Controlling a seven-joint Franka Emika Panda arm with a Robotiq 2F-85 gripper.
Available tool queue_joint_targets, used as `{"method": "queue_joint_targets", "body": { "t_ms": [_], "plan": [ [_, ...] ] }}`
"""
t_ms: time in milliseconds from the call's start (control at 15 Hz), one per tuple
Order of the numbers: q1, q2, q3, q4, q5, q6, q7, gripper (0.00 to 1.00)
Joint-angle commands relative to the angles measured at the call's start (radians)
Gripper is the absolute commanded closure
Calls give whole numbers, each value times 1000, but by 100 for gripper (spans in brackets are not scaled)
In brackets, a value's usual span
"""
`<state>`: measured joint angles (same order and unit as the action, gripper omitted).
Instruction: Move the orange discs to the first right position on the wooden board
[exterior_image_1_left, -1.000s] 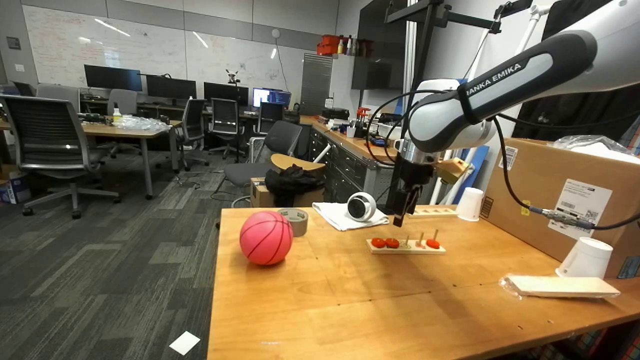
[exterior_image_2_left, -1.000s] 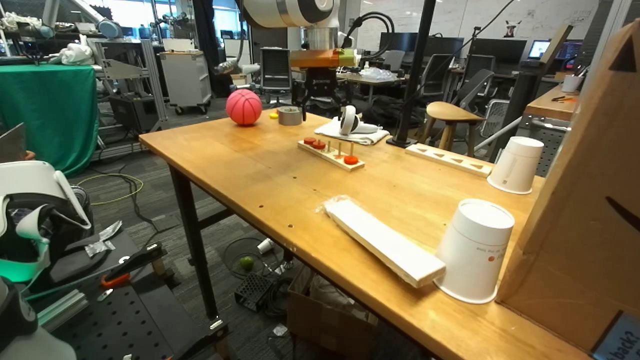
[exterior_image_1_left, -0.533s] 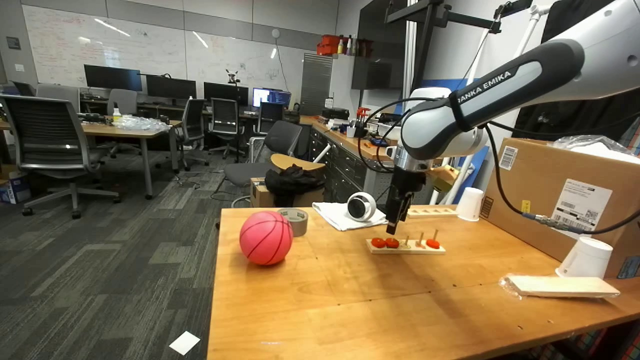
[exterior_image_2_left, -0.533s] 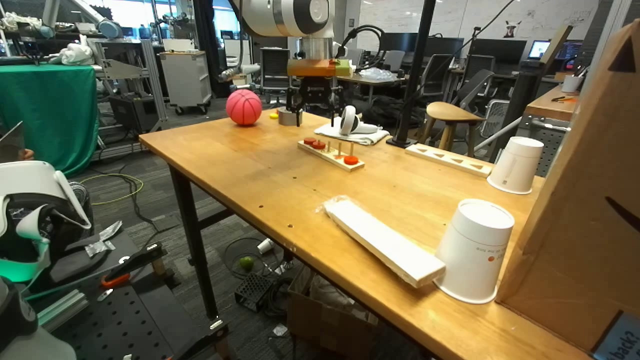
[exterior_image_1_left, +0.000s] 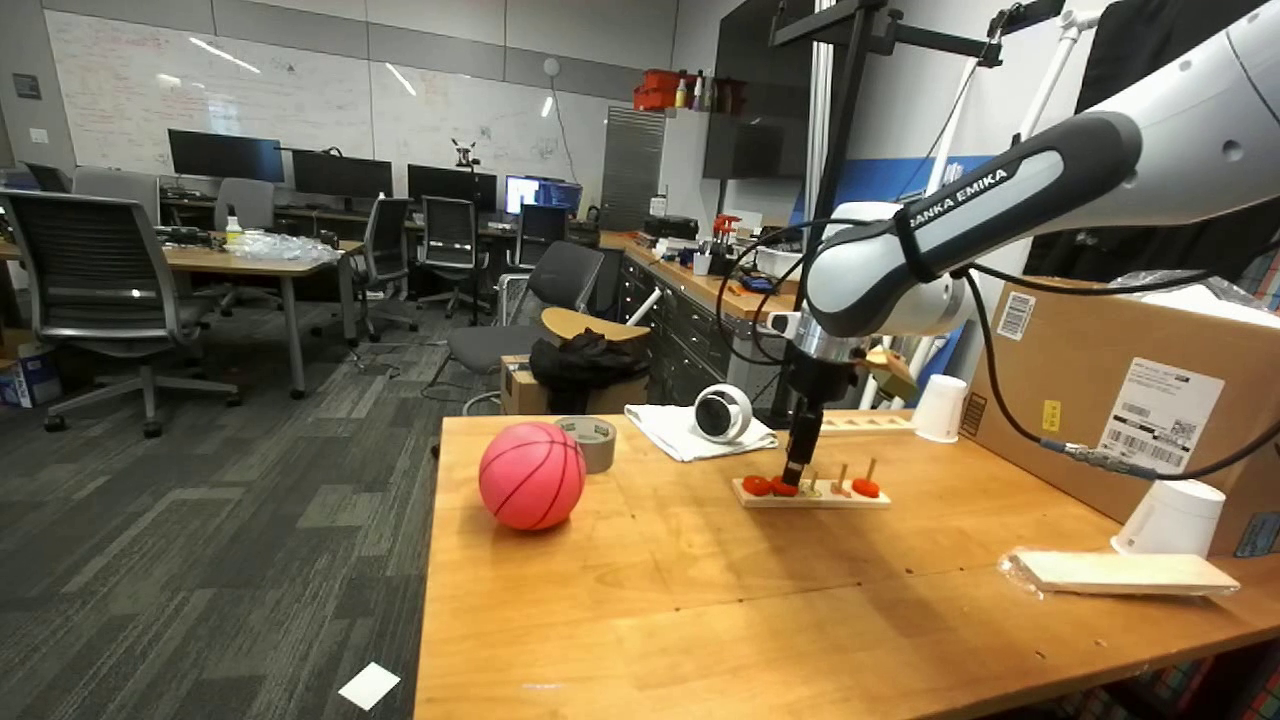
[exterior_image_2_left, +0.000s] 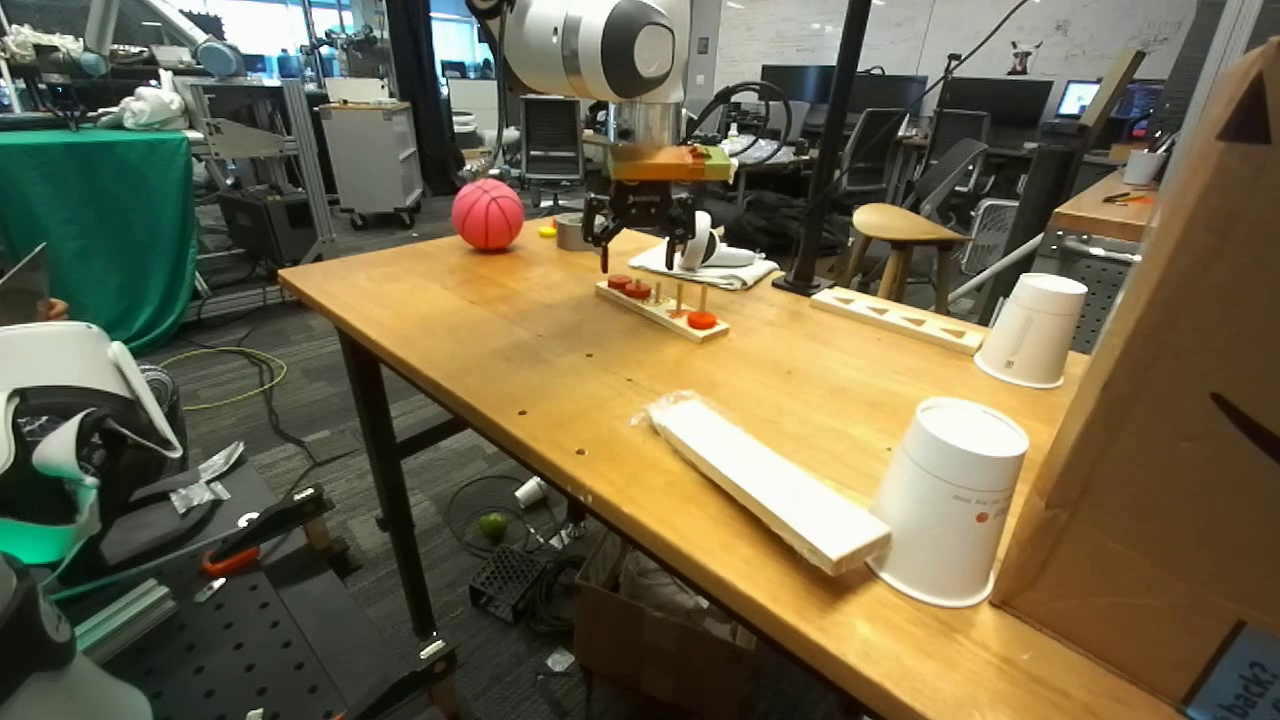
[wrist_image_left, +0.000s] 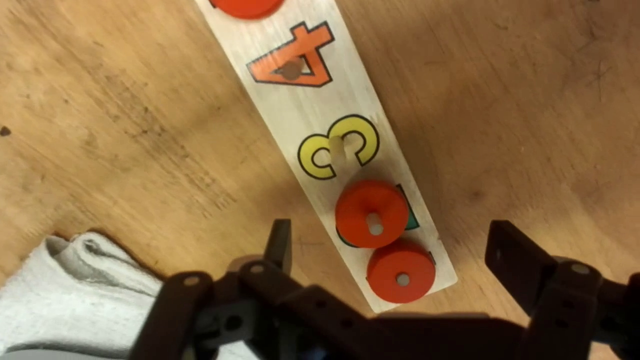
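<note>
Discs (wrist_image_left: 357, 209), round, orange, sit on a pale rectangular wooden board (wrist_image_left: 310, 107): in the wrist view one toward eleven o'clock, perhaps delivered; two toward five, we judge, await moving. Our end effector (wrist_image_left: 390, 232) gapes, holding none.

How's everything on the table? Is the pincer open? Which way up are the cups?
Pincer: open, holding nothing
Orange discs: three, on pegs
3 peg: bare
4 peg: bare
Wooden board: lying flat
Paper cups: both upside down
Pink ball: resting on the table
Tape roll: lying flat
White cloth: under a white gadget
Pale block: clear plastic at one end
Cardboard box: can't tell if it's shut
</note>
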<state>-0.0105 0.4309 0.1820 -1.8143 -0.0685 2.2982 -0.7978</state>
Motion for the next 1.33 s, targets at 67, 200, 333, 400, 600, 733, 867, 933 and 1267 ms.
{"method": "queue_joint_targets", "body": {
  "t_ms": [67,200,333,400,600,733,867,933,1267],
  "plan": [
    [-6,17,19,18,39,-8,-117,0],
    [1,24,19,20,33,-10,-136,0],
    [8,29,16,21,20,-9,-146,0],
    [11,29,12,22,14,-10,-150,0],
    [23,33,-4,26,-20,-15,-151,0],
    [26,36,-12,26,-42,-18,-147,0],
    [25,38,-16,27,-56,-20,-146,0],
    [27,41,-19,27,-64,-18,-142,0],
    [31,47,-18,33,-76,-19,-140,0]
  ]
}}
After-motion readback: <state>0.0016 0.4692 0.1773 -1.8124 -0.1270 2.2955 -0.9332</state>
